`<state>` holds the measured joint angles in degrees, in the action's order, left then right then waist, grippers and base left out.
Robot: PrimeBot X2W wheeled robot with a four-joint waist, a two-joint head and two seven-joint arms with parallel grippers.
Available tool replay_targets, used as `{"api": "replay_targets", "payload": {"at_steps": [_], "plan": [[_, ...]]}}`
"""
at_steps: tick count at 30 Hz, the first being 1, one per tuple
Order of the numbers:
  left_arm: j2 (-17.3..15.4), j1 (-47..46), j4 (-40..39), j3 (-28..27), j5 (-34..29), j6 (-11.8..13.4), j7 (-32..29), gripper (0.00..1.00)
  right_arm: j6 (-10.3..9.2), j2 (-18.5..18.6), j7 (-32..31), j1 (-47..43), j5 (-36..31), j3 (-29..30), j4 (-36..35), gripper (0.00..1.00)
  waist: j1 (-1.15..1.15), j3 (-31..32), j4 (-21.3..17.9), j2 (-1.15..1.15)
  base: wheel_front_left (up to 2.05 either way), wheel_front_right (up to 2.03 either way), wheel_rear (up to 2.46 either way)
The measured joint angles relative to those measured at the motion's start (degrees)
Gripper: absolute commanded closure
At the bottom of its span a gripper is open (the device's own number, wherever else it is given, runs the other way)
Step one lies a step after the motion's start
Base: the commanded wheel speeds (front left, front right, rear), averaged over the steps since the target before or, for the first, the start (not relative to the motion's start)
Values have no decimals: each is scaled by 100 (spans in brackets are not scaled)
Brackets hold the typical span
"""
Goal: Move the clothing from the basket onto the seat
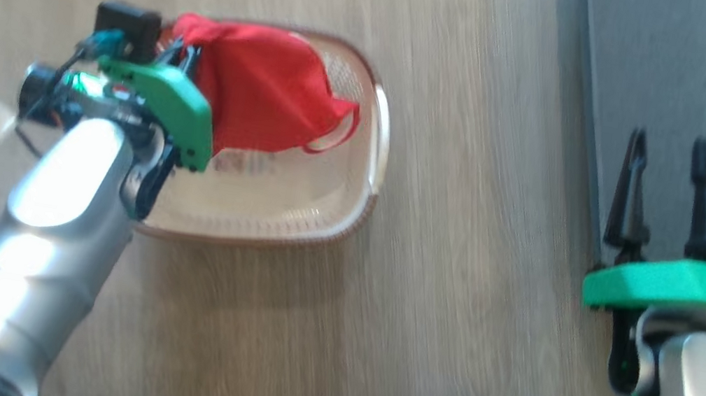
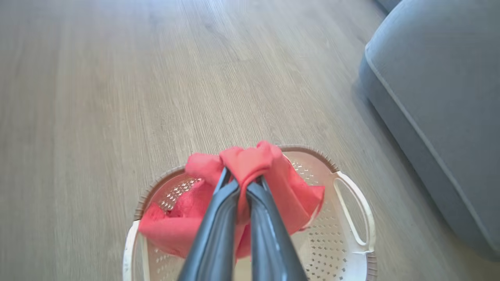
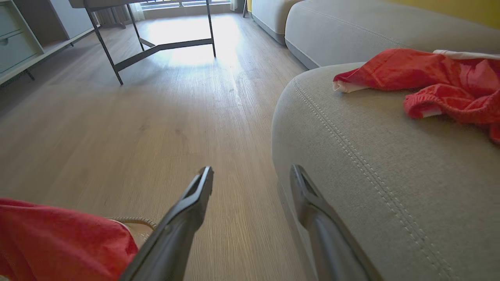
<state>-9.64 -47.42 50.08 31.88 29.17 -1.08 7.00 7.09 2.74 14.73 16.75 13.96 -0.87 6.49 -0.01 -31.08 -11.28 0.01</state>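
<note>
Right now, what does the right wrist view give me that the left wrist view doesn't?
Right wrist: loose garment lying on the seat, right pincer open, a black-legged table. Left wrist: left pincer shut on the held garment over the perforated basket. Both: wood floor, grey seat, held garment, basket rim.

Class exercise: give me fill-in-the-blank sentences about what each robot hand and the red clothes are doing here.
The left hand is shut on a soft red fabric garment over the cream perforated plastic ____. The right hand is ____ and holds nothing. Another red garment with white trim lies on the grey stitched fabric ____.
Missing words: basket; open; seat.
</note>
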Motion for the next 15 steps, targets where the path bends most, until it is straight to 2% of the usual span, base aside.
{"api": "replay_targets", "payload": {"at_steps": [5,15], "plan": [[-142,708,-525,-152,237,24,167,100,0,16,0,-466,-90,86,141,0,0,789,206,0,0,0,0],[-639,1753,-1652,-311,380,289,213,100,0,283,0,-1046,-138,70,309,0,0,1985,522,0,0,0,0]]}}
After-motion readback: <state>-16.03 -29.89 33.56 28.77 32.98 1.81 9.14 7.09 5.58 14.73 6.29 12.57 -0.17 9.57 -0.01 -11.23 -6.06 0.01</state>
